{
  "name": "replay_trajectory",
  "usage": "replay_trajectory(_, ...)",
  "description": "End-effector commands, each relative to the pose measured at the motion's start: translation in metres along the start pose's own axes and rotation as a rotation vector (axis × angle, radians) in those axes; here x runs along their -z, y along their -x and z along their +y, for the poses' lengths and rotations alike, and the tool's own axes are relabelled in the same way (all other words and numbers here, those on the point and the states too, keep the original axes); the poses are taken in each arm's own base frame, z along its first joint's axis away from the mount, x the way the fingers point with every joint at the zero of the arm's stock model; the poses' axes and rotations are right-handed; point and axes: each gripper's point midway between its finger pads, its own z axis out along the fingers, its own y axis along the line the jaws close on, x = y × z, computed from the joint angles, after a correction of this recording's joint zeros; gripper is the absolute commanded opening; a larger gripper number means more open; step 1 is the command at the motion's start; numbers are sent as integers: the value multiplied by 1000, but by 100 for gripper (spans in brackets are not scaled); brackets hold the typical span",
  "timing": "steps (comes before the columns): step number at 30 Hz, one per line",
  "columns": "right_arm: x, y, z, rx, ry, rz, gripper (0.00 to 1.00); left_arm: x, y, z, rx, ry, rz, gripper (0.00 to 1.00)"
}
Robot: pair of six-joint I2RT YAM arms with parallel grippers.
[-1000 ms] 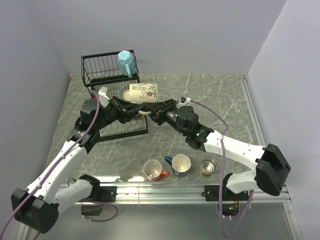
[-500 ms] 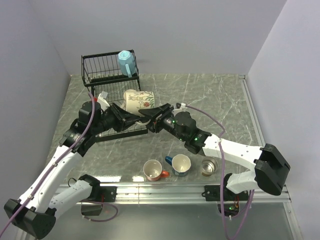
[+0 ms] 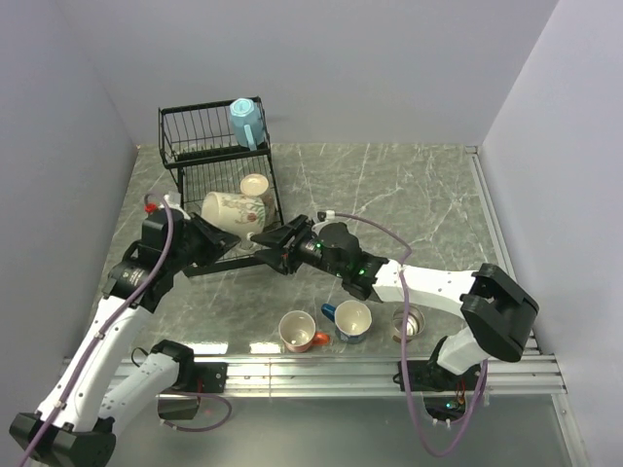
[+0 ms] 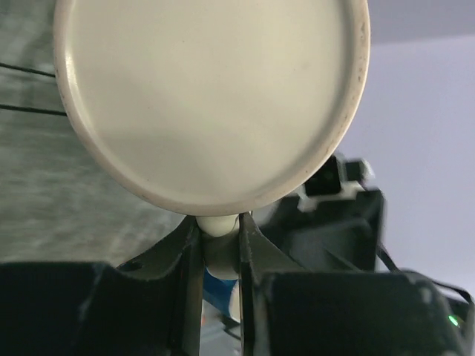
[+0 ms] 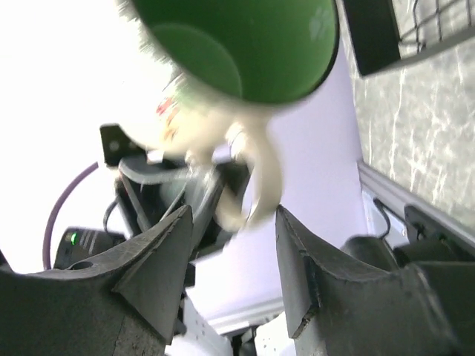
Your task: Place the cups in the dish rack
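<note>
My left gripper (image 3: pixel 237 236) is shut on the handle of a cream flowered mug (image 3: pixel 226 207), green inside, and holds it tilted in front of the black wire dish rack (image 3: pixel 195 146). In the left wrist view the mug's base (image 4: pixel 211 96) fills the top and its handle (image 4: pixel 219 226) sits between the fingers. My right gripper (image 3: pixel 270 241) is open just right of the mug. The right wrist view shows the green inside (image 5: pixel 245 44) and the handle (image 5: pixel 260 178) beyond the spread fingertips. A light blue mug (image 3: pixel 244 122) sits on the upper shelf, and a beige mug (image 3: pixel 256 187) in the lower tier.
A pale mug with an orange-red handle (image 3: pixel 297 331), a dark blue mug (image 3: pixel 352 319) and a shiny metal cup (image 3: pixel 409 321) stand near the front edge by the right arm's base. Walls close in the table on the left, back and right.
My left gripper has carried the cream mug left and down toward the rack's front. My right gripper has followed to the left and now stands open beside the handle.
</note>
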Motion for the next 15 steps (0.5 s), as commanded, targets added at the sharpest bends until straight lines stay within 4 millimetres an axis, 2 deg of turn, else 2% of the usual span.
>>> replay_trajectory(1,9,-29,64,39,177,93,56,8,35,8,-92,25,-175,1)
replay_trajectory(9,8,-26,34,29,108,99,56,7,49,40,-171,158,-251,1)
replay_trajectory(15,17,-24,29,52,96,85,56,2,59,57,-233,233,-285,0)
